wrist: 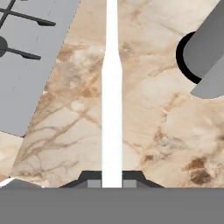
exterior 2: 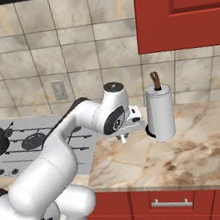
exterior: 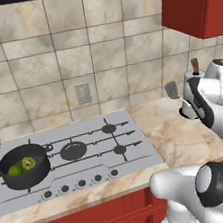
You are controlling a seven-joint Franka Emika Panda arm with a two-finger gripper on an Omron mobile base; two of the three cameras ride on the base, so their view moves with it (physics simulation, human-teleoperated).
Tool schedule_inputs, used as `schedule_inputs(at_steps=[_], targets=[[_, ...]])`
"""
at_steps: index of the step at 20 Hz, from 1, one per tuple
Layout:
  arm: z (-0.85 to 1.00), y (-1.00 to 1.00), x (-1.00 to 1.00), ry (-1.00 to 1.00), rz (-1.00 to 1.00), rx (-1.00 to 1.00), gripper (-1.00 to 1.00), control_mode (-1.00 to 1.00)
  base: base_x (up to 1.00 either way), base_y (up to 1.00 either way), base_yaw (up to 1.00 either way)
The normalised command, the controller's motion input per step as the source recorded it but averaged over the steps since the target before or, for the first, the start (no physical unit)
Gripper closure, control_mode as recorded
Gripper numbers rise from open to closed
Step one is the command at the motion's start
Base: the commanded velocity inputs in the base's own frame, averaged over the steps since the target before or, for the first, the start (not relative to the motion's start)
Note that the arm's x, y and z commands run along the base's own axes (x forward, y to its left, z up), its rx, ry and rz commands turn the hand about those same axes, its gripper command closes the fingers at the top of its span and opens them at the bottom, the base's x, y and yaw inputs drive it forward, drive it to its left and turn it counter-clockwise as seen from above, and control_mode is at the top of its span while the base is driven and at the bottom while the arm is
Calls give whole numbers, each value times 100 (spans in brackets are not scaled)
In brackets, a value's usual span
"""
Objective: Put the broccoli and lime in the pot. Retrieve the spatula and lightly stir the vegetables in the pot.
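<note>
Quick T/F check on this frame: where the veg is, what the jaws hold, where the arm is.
1. The broccoli and lime are both in the pot. True.
2. The gripper has its jaws shut on the spatula. True.
3. The pot sits on the marble counter beside the paper towel roll. False: it is on the stove, at its left end.
4. The spatula blade is down in the pot. False: it is held over the counter, right of the stove.
</note>
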Motion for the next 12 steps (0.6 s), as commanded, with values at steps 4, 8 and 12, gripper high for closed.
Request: schedule_inputs(at_steps=[4, 8, 12], targets=[[77, 30, -40, -3, 2, 0, 100, -100, 0, 0, 0], [46, 13, -43, -6, 0, 0, 100, -100, 0, 0, 0], [0, 0, 0, -1, 0, 0, 100, -100, 0, 0, 0]])
